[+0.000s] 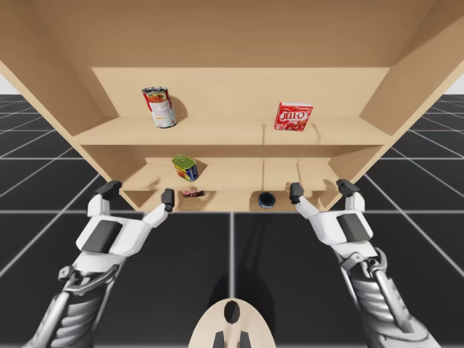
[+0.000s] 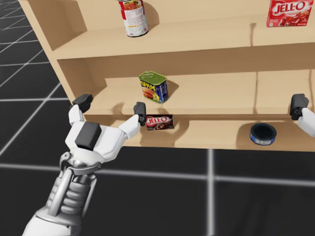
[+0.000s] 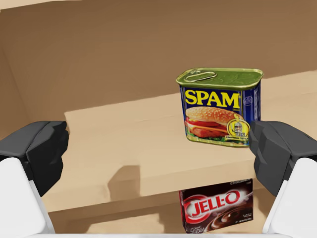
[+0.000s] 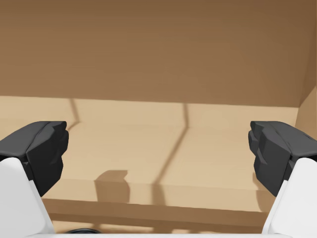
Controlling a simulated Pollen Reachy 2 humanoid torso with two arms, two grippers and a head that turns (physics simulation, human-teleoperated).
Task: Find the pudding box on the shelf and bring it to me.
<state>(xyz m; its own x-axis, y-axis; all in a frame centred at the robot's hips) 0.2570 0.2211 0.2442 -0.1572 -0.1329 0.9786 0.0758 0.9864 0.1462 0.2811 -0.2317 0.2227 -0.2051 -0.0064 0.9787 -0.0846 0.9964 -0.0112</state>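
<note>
Brown pudding box (image 2: 159, 121), at bottom shelf (image 2: 211, 140) edge

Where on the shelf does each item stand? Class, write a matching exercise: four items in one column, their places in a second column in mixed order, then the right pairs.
Items
1. red box
2. red-and-white round can
3. blue rectangular can
4. dark brown box

Places
A. middle shelf
B. top shelf, right side
C. bottom shelf
D. top shelf, left side

Pairs: 1-B, 2-D, 3-A, 4-C
</note>
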